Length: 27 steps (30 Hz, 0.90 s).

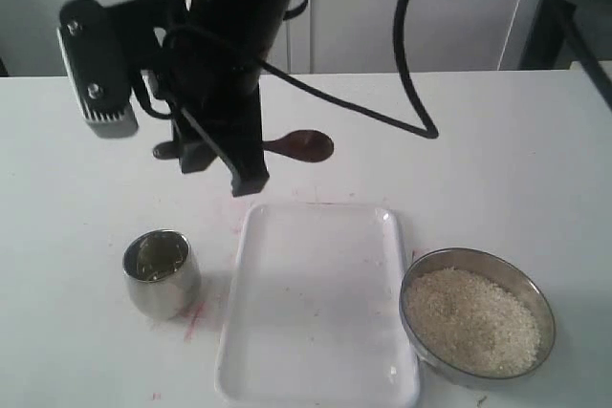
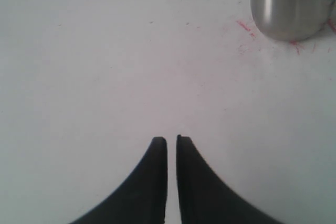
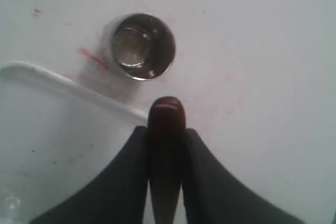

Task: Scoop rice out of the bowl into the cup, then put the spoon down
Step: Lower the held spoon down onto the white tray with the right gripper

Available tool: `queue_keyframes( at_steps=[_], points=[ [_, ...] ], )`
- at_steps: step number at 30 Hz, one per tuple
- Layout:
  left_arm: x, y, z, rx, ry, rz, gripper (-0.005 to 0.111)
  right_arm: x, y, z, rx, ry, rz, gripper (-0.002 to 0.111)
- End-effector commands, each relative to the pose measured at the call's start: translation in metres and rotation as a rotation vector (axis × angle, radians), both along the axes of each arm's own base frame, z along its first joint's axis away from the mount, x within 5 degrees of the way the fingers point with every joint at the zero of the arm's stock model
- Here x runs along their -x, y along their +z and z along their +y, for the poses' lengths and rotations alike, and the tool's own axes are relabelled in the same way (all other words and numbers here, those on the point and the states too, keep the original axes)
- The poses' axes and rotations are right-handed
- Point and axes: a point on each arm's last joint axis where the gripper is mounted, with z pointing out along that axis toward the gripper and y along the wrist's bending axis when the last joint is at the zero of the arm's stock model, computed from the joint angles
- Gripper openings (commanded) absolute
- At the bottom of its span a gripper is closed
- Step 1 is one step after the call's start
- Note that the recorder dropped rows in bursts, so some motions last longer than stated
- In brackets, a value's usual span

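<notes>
Right claw (image 3: 166,129) clamping the spoon (image 3: 166,114); left claw (image 2: 171,141) standing closed, empty, over tabletop (image 2: 105,51).
Only the exterior view is showing the bowl (image 1: 478,253) of rice (image 1: 473,317), front right beside the white tray (image 1: 316,312); the cup (image 1: 163,269) is standing front left. Behind them the right arm (image 1: 229,45) is reaching across the middle, angling downward.

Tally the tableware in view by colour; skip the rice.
Silver: 2, the cup and the bowl
White: 1, the tray
Reddish-brown: 1, the spoon
Total: 4
</notes>
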Motion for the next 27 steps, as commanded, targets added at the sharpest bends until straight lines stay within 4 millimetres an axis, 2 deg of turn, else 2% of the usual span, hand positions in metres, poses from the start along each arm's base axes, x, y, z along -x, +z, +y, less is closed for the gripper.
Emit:
queue_keyframes(
  at_steps=[1,7,17,27],
  points=[
    [0.001,-0.008,0.0,0.01,-0.003,0.064,0.014,0.003,-0.019,-0.008,0.051,-0.012,0.056,0.0],
    [0.001,-0.008,0.0,0.01,-0.003,0.064,0.014,0.008,-0.042,-0.012,0.11,0.017,0.109,0.0],
    [0.001,-0.008,0.0,0.01,-0.003,0.064,0.014,0.011,-0.057,-0.014,0.16,0.119,0.117,0.0],
    [0.001,-0.008,0.0,0.01,-0.003,0.064,0.014,0.014,-0.092,-0.017,0.23,0.167,0.176,0.0]
  ],
)
